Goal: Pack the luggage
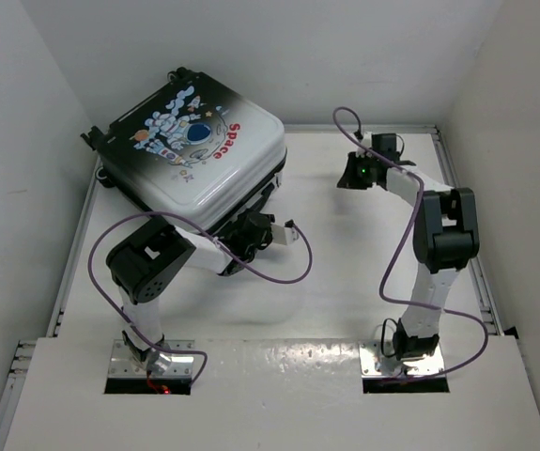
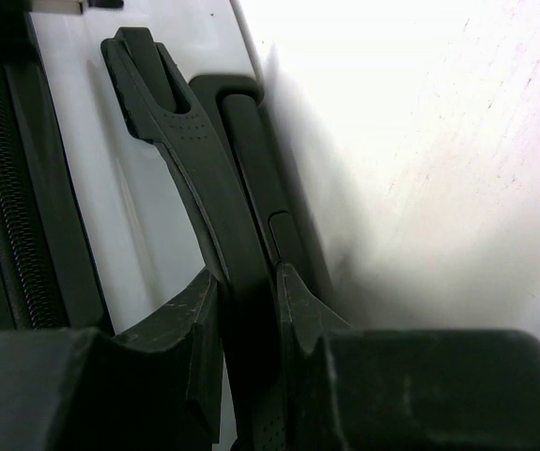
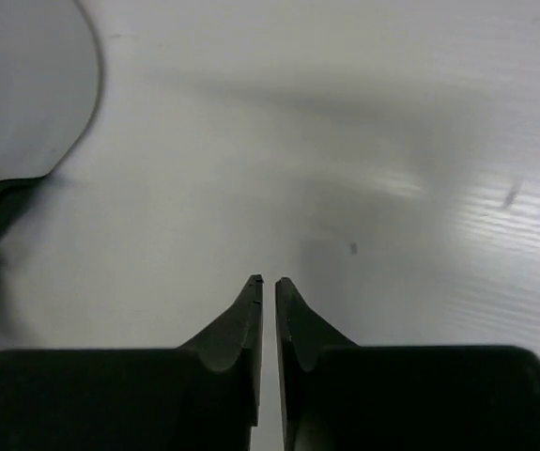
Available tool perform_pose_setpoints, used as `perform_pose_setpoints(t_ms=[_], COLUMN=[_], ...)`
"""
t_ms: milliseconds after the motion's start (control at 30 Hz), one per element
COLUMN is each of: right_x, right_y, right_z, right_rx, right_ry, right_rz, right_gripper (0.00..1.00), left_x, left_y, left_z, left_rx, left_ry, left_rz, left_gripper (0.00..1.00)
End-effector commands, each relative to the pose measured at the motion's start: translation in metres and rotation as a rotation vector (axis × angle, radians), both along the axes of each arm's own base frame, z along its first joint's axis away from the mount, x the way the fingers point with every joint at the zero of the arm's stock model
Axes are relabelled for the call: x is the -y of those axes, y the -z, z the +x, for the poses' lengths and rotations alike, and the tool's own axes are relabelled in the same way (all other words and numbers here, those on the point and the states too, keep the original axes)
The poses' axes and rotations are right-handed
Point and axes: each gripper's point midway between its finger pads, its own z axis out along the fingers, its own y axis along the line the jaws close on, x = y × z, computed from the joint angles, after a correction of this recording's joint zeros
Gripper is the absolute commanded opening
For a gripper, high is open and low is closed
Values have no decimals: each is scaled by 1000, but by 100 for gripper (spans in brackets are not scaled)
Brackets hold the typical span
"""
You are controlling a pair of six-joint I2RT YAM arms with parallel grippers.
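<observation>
The luggage (image 1: 194, 150) lies closed at the back left of the table, its astronaut and red "Space" print facing up. My left gripper (image 1: 251, 230) is at its near right side. In the left wrist view the black carry handle (image 2: 199, 178) runs along the white shell (image 2: 110, 188) and passes between the jaws of the left gripper (image 2: 248, 282), which are shut on it. My right gripper (image 1: 349, 176) hangs over bare table at the back right. In the right wrist view the right gripper (image 3: 269, 280) is shut on nothing, and a rounded corner of the luggage (image 3: 25, 85) shows at the top left.
The white table (image 1: 345, 282) is boxed in by white walls at the back and on both sides, with a low rail (image 1: 481, 272) along its right edge. A purple cable (image 1: 288, 272) loops from the left arm over the table's middle.
</observation>
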Motion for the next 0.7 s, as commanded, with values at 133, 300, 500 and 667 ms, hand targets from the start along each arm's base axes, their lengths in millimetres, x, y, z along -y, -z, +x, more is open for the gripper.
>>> perform_pose_setpoints(t_ms=[133, 300, 500, 667], right_x=[-63, -99, -130, -150], right_y=[-52, -66, -75, -77], right_z=[-8, -16, -10, -3], right_rx=[266, 460, 660, 683], right_ry=[-239, -288, -330, -390], right_rz=[90, 154, 242, 288], right_gripper=[34, 39, 39, 39], left_x=[-82, -81, -78, -79], left_y=[56, 60, 59, 60], left_z=[-15, -13, -10, -11], left_rx=[-211, -222, -221, -229], left_ry=[-111, -115, -115, -120], left_rz=[313, 314, 313, 311], left_gripper=[0, 0, 0, 0])
